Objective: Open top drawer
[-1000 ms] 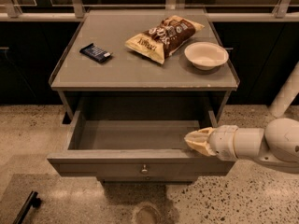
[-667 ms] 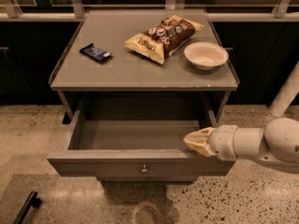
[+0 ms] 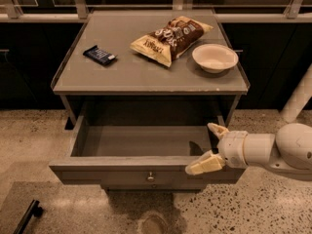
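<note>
Hand [image 3: 210, 147] is seen below and forward of the tabletop's [image 3: 131, 77] front right corner (right as viewed). It is spread wide and nothing is held. One finger [image 3: 204, 165] lies against the top edge of the top drawer's front panel, and the other is placed further back, under the tabletop's front edge, near the drawer's right side wall.

The top drawer [image 3: 122, 177] is located directly under the tabletop and extended well forward of its front edge. The interior is exposed and nothing can be made out in it. The knob [image 3: 150, 177] is centred on the front panel and is not touched by the hand.

Progress, as judged: the opening is essentially done. At most a small remaining pull and clearing the hand away are left. Whether the slide is at its stop cannot be told.

Orientation: the front panel faces the camera, away from the tabletop. The long axis runs side to side, parallel to the tabletop's front edge, and travel is perpendicular to that.

On the tabletop: chip bag [image 3: 170, 38], bowl [image 3: 215, 57], dark wrapped bar [image 3: 100, 55]. None of these is involved.
</note>
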Robot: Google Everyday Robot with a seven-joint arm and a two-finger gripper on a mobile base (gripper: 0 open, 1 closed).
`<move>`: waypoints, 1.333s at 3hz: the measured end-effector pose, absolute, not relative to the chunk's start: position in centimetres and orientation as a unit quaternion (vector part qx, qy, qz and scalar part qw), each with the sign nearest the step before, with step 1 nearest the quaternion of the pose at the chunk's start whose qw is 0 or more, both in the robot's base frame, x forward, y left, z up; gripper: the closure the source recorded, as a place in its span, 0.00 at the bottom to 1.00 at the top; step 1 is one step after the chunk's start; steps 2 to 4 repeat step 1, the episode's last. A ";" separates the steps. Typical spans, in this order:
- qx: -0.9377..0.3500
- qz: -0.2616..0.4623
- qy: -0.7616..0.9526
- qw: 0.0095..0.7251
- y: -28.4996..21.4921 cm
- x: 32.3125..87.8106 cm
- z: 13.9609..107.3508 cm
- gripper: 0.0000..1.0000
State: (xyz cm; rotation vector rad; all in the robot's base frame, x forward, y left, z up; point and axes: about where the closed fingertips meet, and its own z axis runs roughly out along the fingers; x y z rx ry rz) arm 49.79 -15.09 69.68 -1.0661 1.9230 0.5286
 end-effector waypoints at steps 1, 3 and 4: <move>-0.427 0.211 0.769 0.426 -15.1 49.8 69.7 0.00; -0.427 0.211 0.769 0.426 -15.1 49.8 69.7 0.00; -0.427 0.211 0.769 0.426 -15.1 49.8 69.7 0.00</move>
